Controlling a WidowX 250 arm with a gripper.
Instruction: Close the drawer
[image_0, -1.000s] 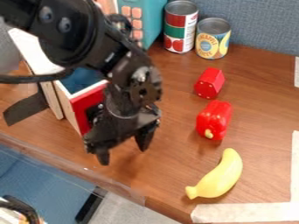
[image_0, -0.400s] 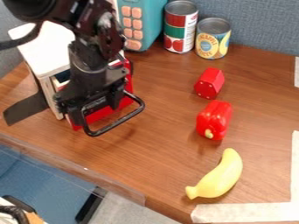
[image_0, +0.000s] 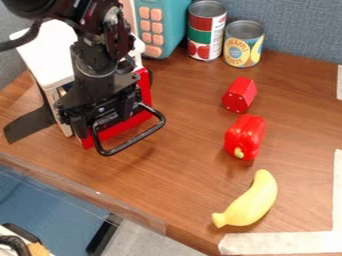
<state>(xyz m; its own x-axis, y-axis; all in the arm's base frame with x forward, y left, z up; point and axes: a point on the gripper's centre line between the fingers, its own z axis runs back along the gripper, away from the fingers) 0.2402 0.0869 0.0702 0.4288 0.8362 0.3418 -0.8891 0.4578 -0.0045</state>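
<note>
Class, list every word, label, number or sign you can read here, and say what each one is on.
"APPLE": the end of the upper word on the short can; its start is hard to make out.
Lower word on that can: too small to read.
Tall can: print on its white panel, too small to read.
Gripper: pale marks, too small to read.
No numbers or signs can be made out.
</note>
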